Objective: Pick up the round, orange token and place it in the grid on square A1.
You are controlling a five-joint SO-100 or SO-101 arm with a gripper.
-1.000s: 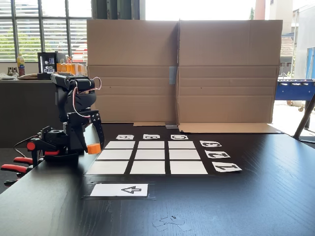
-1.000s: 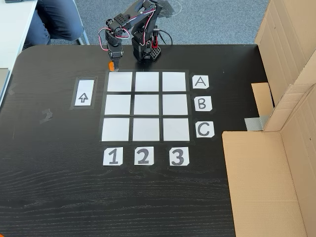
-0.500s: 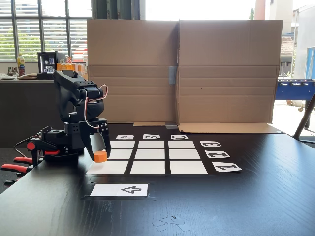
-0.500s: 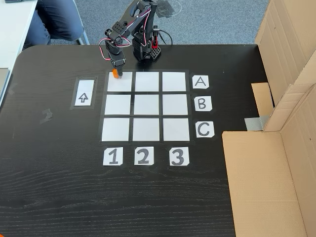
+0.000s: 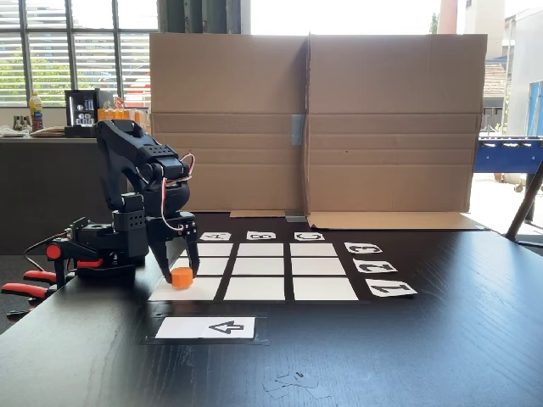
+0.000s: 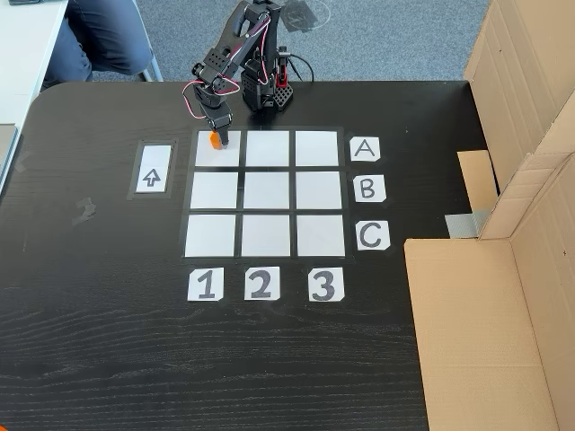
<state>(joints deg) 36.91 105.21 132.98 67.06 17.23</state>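
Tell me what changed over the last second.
The pincer carried the small orange plastic token from beside the white paper grid onto its corner square by A and 1, lowering it; it stays gripped. Grid and arrow card stayed put.

This looks like an office or lab corner set up for robot trials. A dark wood-grain surface carries a small arm clamped at its edge and a taped paper grid with letter and number cards. Flattened cardboard sheets stand as a backdrop. Behind them are large windows with blinds, a counter with bottles, and grey carpet where a seated person's leg shows.
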